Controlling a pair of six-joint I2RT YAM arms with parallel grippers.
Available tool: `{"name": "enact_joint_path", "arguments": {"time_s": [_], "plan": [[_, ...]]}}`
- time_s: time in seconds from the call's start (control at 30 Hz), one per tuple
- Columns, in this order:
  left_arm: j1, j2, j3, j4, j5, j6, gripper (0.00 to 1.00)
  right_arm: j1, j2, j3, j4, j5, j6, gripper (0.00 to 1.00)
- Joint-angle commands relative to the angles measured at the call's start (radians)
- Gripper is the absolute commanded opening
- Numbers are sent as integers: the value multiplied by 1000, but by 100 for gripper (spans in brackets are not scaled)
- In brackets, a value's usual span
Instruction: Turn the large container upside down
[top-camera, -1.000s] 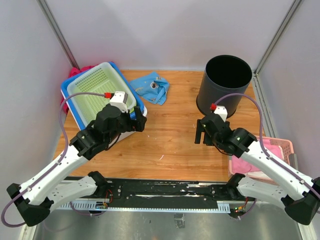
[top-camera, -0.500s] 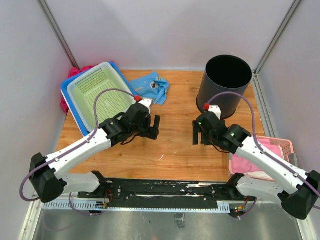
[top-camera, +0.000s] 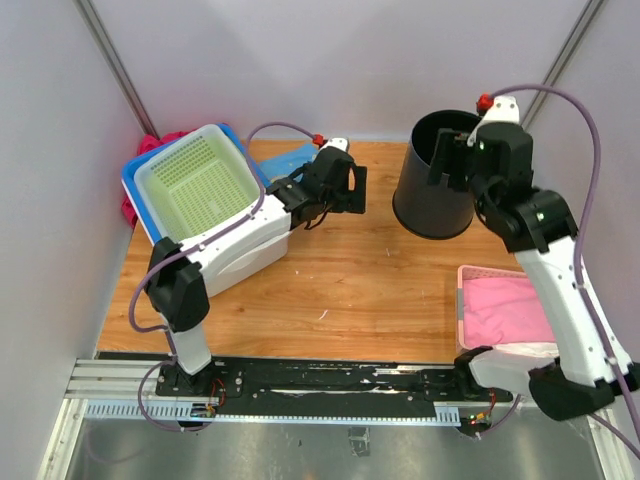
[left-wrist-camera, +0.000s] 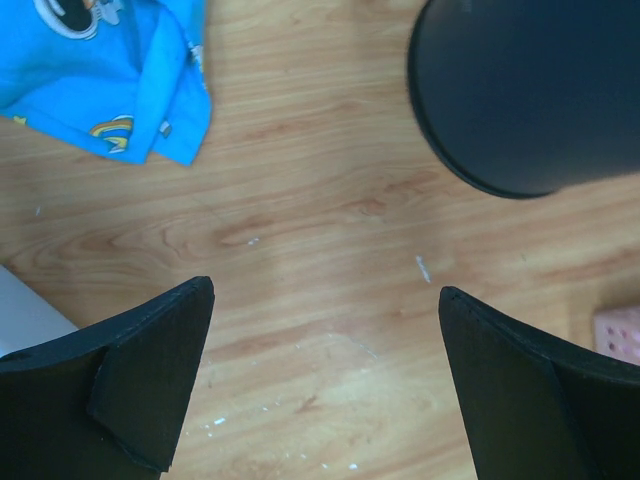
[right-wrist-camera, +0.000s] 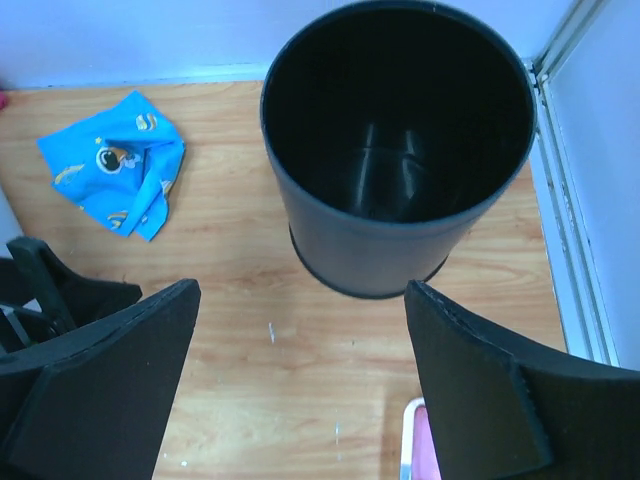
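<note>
Both arms have moved in the last half second. The left arm now stretches out over the middle of the table (top-camera: 350, 285), and the right arm has risen to hang above the near side of the bin (top-camera: 428, 205).

The bin itself has not shifted. It stands upright at the far right of the table, mouth up, with nothing inside.

At the far left a green basket (top-camera: 195, 180) sits in a blue tray (top-camera: 130, 183). At the near right is a pink basket (top-camera: 464, 300) with a pink cloth (top-camera: 505, 312) in it. A small blue cloth (left-wrist-camera: 110, 70) lies crumpled on the wood near the back edge, between the tray and the bin.

The left gripper (left-wrist-camera: 325, 292) is spread wide and holds nothing. It is over bare wood between the blue cloth and the foot of the bin, touching neither. The right gripper (right-wrist-camera: 300, 290) is also spread wide and holds nothing, and its camera looks at a slant into the bin's mouth.
</note>
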Motion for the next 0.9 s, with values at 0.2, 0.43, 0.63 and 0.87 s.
{"name": "enact_joint_path", "arguments": {"time_s": [0.2,0.43,0.63,0.87], "plan": [[101,65,-65,34,32,-10,99,-195,414,343,-175,-389,-178,86],[114,-28,-265,21,35,-40,99,-210,639,489,-306,-400,-240,85],[128,-167,-417,2,13,-48,99,-209,666,459,-319,-401,-266,57],[128,-303,-392,-17,122,-30,99,-209,618,490,-335,-535,-232,1]]}}
